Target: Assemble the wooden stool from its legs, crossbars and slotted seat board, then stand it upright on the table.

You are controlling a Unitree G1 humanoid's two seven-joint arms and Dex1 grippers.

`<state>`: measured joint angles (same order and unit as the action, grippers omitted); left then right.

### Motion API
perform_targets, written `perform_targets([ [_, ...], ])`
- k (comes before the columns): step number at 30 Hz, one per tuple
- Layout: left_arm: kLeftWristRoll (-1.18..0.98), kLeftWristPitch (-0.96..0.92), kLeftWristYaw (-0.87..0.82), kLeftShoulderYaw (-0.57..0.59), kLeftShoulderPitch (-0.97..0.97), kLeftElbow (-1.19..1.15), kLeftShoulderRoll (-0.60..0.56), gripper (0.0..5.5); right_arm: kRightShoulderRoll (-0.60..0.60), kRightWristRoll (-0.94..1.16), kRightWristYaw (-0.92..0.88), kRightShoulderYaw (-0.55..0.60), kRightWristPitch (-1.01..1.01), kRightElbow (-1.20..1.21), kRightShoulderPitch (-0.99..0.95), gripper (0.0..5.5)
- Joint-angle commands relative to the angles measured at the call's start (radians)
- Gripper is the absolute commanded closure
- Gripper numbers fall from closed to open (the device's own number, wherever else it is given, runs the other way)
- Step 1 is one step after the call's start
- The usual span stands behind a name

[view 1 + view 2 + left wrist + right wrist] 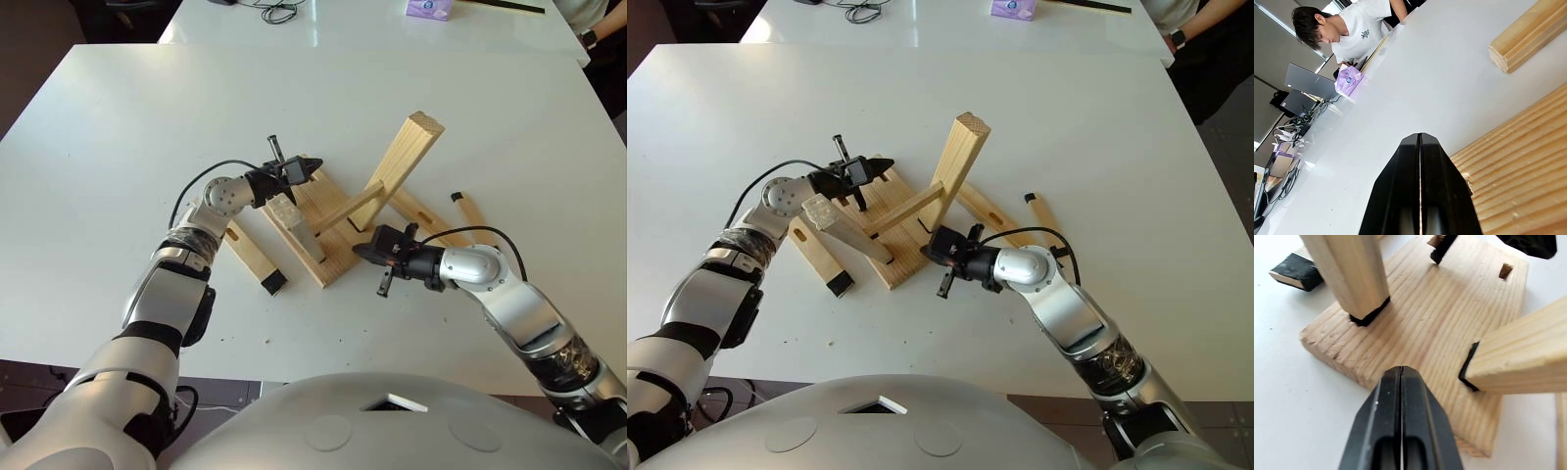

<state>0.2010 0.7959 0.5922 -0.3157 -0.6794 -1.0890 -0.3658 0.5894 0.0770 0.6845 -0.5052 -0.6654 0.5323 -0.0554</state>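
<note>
The flat, pale wooden slotted seat board (pixel 331 253) lies on the white worktop (pixel 118 117), midway between its left and right edges and closer to its near edge. Two square wooden legs stand in the board: a tall tilted leg (pixel 404 162) and a shorter leg (pixel 297 225). A thin wooden crossbar (pixel 350 208) runs between them. A loose black-tipped wooden leg (pixel 250 253) lies just beside the board, on the side toward the left edge.

Left end effector (pixel 313 164): fingers pressed together, holding nothing, at the board's far corner.

Right end effector (pixel 358 251): fingers pressed together, holding nothing, at the board's near right side.
</note>
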Motion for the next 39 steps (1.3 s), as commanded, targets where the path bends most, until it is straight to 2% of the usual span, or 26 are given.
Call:
perform_targets([
  [1,0.041,-0.037,0.020,-0.024,0.043,-0.029,0.019,5.50,-0.016,-0.003,-0.011,0.026,-0.017,-0.008,-0.039,5.47],
  [7,0.041,-0.038,0.017,-0.023,0.044,-0.027,0.021,5.50,-0.087,-0.050,-0.076,0.044,0.060,-0.169,-0.083,5.47],
  [13,0.046,-0.041,0.023,-0.025,0.030,-0.035,0.016,5.50,-0.048,-0.080,-0.032,0.038,0.131,-0.259,-0.083,5.47],
  [20,0.056,-0.035,0.041,-0.036,0.025,-0.042,0.011,5.50,-0.057,-0.135,-0.032,0.060,0.267,-0.496,-0.200,5.47],
  [31,0.055,-0.038,0.088,-0.049,0.033,-0.034,0.015,5.50,-0.151,-0.169,-0.130,0.128,0.465,-0.848,-0.323,5.47],
  [34,0.018,-0.074,0.123,-0.028,0.031,-0.021,0.028,5.50,-0.161,-0.155,-0.146,0.161,0.482,-0.845,-0.304,5.47],
  [39,-0.090,-0.203,0.217,0.026,0.035,0.061,0.055,5.50,-0.107,-0.132,-0.141,0.232,0.400,-0.615,-0.170,5.47],
])
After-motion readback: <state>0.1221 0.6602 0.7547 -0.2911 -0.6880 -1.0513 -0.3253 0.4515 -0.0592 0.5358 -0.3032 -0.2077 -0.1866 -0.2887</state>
